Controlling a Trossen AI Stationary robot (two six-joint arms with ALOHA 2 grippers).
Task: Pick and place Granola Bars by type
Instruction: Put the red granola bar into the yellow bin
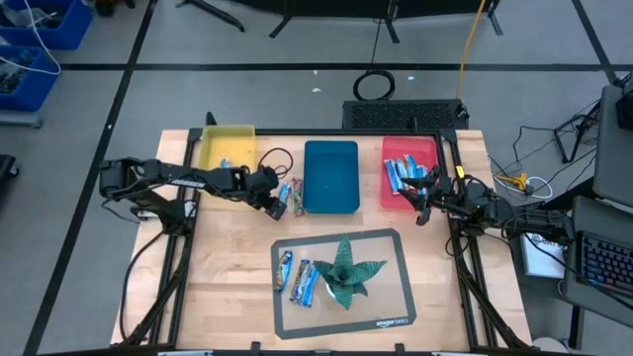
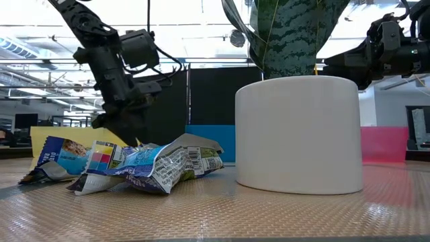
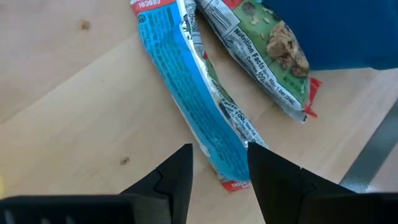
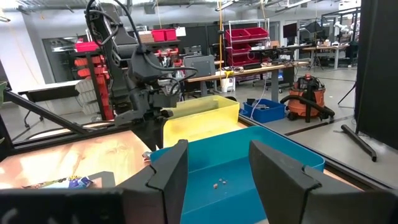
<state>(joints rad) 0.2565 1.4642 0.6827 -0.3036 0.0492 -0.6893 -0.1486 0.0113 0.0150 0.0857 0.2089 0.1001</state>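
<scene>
Near edge: three bars [image 1: 299,280] are seen lying on the mat [image 1: 386,318], just beside the plant [image 1: 345,270] on the left arm's side. Behind the mat, two more bars are seen on bare wood against the blue tray [image 1: 330,176], on its side toward the yellow tray [image 1: 226,147]: a blue bar [image 3: 193,93] and a green bar [image 3: 264,46], the green one touching the tray wall. The left gripper [image 3: 217,165] is held low over the blue bar, its fingers apart, with one end of the wrapper lying between the fingertips; no contact can be made out. On the other side of the blue tray, several blue bars [image 1: 401,173] are piled in the red tray [image 1: 408,148]. The right gripper [image 1: 423,203] is held above the near end of that red tray, its fingers apart and empty.
</scene>
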